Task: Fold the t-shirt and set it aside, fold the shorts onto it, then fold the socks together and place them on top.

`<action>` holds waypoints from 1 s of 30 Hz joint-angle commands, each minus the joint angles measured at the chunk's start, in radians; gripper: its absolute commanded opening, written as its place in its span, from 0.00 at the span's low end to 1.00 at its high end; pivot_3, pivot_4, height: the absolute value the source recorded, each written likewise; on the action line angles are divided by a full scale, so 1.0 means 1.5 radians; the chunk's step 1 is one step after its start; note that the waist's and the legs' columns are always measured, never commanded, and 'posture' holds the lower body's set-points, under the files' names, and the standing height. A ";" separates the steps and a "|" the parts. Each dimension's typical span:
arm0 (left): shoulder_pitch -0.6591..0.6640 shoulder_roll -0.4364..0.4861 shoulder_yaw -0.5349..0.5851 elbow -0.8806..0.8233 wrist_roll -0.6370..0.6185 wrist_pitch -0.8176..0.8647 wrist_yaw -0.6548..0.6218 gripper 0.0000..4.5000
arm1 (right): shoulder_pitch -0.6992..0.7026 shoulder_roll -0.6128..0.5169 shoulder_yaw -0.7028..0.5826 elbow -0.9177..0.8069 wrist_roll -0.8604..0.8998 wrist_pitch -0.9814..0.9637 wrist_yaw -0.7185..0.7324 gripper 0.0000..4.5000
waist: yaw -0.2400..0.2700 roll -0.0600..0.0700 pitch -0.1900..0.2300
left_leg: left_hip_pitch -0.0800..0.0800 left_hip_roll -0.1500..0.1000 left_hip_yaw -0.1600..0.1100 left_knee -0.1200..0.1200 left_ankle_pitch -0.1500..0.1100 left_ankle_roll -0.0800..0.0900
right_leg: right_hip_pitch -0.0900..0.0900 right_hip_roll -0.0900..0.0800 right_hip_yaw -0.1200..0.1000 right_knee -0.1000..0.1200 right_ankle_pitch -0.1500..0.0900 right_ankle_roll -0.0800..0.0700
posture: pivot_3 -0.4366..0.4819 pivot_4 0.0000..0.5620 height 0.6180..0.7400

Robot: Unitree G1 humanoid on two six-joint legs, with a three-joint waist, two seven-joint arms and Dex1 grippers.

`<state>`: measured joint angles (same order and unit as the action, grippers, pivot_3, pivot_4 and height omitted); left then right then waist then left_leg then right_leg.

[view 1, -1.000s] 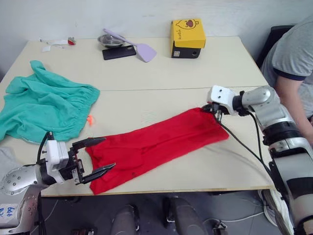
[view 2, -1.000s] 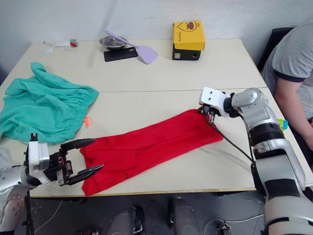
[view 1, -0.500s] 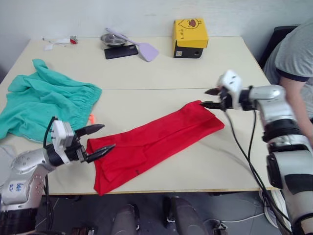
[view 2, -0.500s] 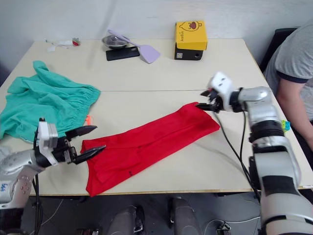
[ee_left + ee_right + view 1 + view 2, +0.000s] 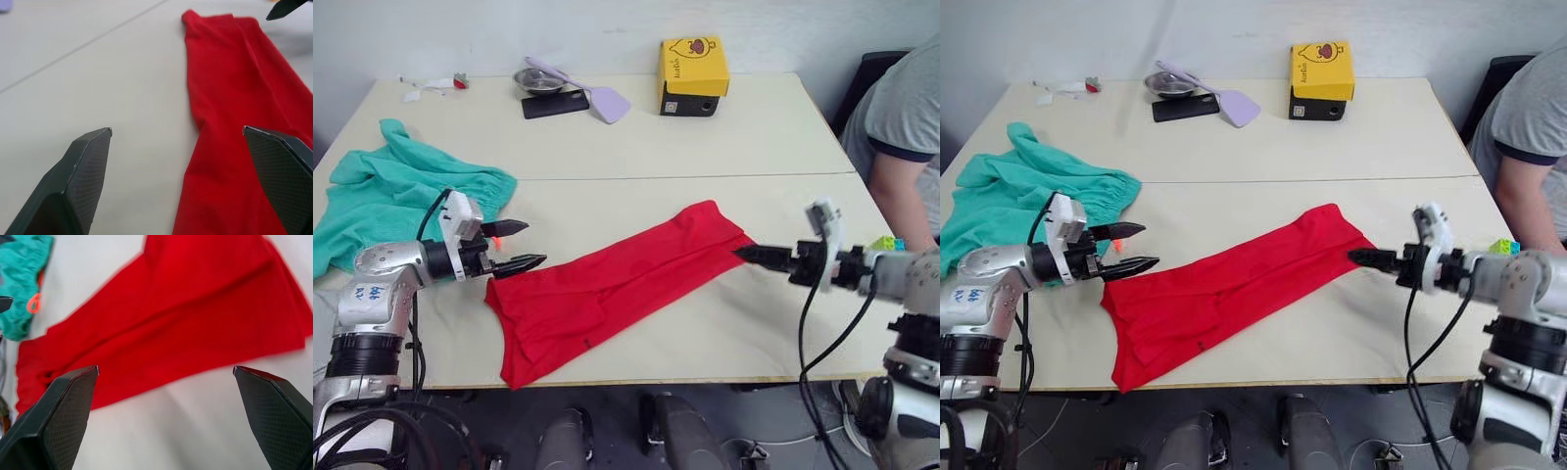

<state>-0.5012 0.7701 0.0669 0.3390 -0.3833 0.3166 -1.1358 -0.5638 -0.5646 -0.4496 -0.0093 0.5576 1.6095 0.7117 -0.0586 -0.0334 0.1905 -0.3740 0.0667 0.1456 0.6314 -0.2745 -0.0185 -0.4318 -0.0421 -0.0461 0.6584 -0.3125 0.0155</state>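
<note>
The red t-shirt [image 5: 617, 284] lies folded into a long strip, slanting across the near half of the table. The teal shorts [image 5: 401, 201] lie crumpled at the left, their orange drawstring [image 5: 495, 240] poking out. My left gripper [image 5: 535, 243] is open and empty between the shorts' waistband and the shirt's left end [image 5: 215, 161]. Just off the shirt's right corner, my right gripper [image 5: 744, 254] is open, its fingers wide apart [image 5: 165, 368] and clear of the cloth. A pale grey patch [image 5: 321, 305] at the near left edge may be the socks; I cannot tell.
At the back of the table stand a yellow box [image 5: 690, 64], a black phone [image 5: 553, 102], a metal bowl [image 5: 533, 80] and a lilac spatula [image 5: 597, 98]. A person [image 5: 901, 117] sits at the right edge, near a small coloured cube [image 5: 883, 243].
My right gripper opened, let go of the shirt's right corner and drew back toward the near right. My left gripper moved back from over the shirt's left end to its far left corner.
</note>
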 commanded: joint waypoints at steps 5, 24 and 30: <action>-0.072 0.027 -0.064 0.070 0.074 0.035 -0.041 1.00 | -0.006 0.038 -0.012 -0.025 0.045 0.003 -0.147 1.00 | 0.001 -0.001 0.000 | 0.000 0.000 0.000 0.000 0.000 0.000 | 0.000 0.000 0.000 0.000 0.000 0.000 | 0.48 0.27 1.00; -0.059 0.056 -0.098 0.033 0.088 0.189 -0.095 0.36 | -0.052 0.104 0.061 0.030 -0.015 -0.108 -0.248 0.63 | -0.016 -0.007 -0.004 | 0.002 0.000 0.000 0.000 0.000 0.000 | 0.002 0.000 0.000 0.000 0.000 0.001 | 0.48 0.27 1.00; 0.022 0.066 -0.032 -0.096 0.031 0.277 -0.057 0.00 | -0.096 0.095 0.097 0.082 -0.024 -0.177 -0.224 0.12 | -0.020 -0.006 -0.004 | 0.002 0.000 0.000 -0.001 0.000 0.000 | 0.001 0.000 0.001 0.000 0.000 0.000 | 0.48 0.27 1.00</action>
<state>-0.4912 0.8541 -0.0281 0.2727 -0.2935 0.6866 -1.2400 -0.6750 -0.4181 -0.3172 0.1028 0.5216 1.3731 0.3594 -0.0886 -0.0426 0.1852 -0.3717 0.0673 0.1462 0.6296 -0.2738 -0.0192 -0.4311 -0.0417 -0.0443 0.6586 -0.3124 0.0162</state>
